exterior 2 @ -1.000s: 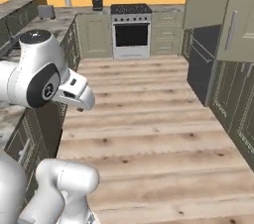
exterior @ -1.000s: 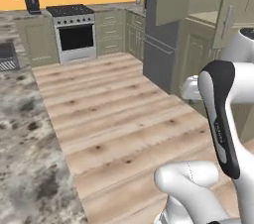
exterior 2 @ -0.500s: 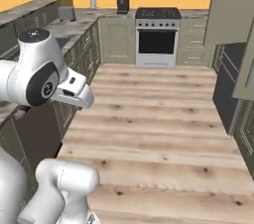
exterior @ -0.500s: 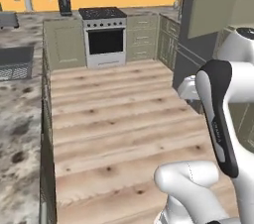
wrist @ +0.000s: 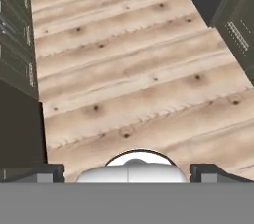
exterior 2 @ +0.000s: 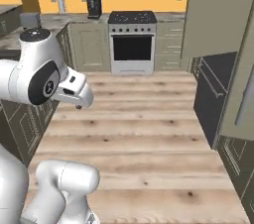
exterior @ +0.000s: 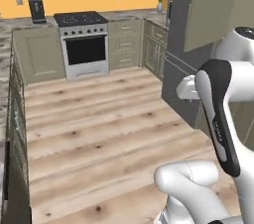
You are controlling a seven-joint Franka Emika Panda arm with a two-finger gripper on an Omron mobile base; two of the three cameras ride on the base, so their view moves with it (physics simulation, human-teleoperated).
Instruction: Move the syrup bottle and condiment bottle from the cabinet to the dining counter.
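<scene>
I hold the gripper (wrist: 127, 172) wide open and empty over bare wood floor (wrist: 124, 69). Neither bottle visible; cabinet (exterior 2: 218, 15) stands open at my right. Risk: arm clips that swung door (exterior: 213, 10) while turning in.

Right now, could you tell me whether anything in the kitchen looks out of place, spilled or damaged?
Nothing looks spilled or damaged. The wooden floor is clean, and the stove stands square against the far wall. The one thing that stands out is the cabinet door hanging open on the right, above the dark unit. The gripper is open over the floor, holding nothing.
</scene>
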